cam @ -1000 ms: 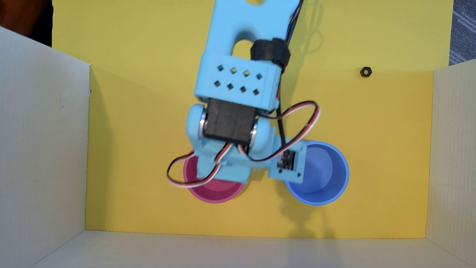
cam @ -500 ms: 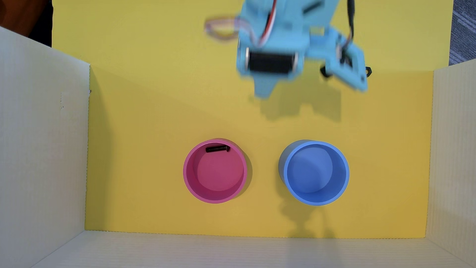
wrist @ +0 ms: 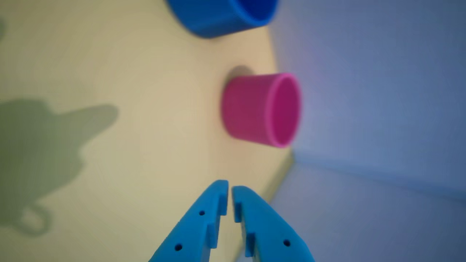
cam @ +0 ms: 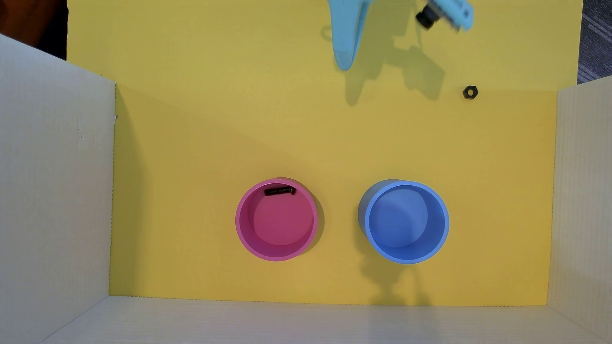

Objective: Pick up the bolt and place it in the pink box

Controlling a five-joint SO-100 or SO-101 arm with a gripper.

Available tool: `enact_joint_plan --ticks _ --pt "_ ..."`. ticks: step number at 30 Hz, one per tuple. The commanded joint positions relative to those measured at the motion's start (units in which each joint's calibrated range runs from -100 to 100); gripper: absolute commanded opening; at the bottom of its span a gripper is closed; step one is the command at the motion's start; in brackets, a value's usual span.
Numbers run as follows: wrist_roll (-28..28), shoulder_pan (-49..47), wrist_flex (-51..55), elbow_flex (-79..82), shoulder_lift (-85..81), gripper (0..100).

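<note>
The black bolt (cam: 280, 191) lies on its side inside the pink box (cam: 241, 221), against the box's far wall in the overhead view. The pink box stands at the lower middle of the yellow floor; in the wrist view it (wrist: 251, 109) lies sideways in the picture and the bolt is hidden. My light blue gripper (cam: 345, 64) is at the top edge of the overhead view, far from the box. In the wrist view the gripper (wrist: 230, 187) has its fingertips nearly together with only a thin gap and nothing between them.
A blue round container (cam: 367, 211) stands to the right of the pink box in the overhead view; it also shows in the wrist view (wrist: 211, 18). A small black hex nut (cam: 470, 92) lies at the upper right. White cardboard walls (cam: 56, 185) enclose the yellow floor on three sides.
</note>
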Motion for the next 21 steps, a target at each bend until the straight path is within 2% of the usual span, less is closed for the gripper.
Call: enact_joint_plan --ticks 1,6,15,21 --pt "-0.3 0.2 0.4 1.0 0.4 1" --pt "-0.7 0.6 6.5 5.1 0.5 2" --pt "-0.8 0.2 6.5 16.4 0.5 2" --pt "-0.7 0.3 6.5 16.6 0.5 2"
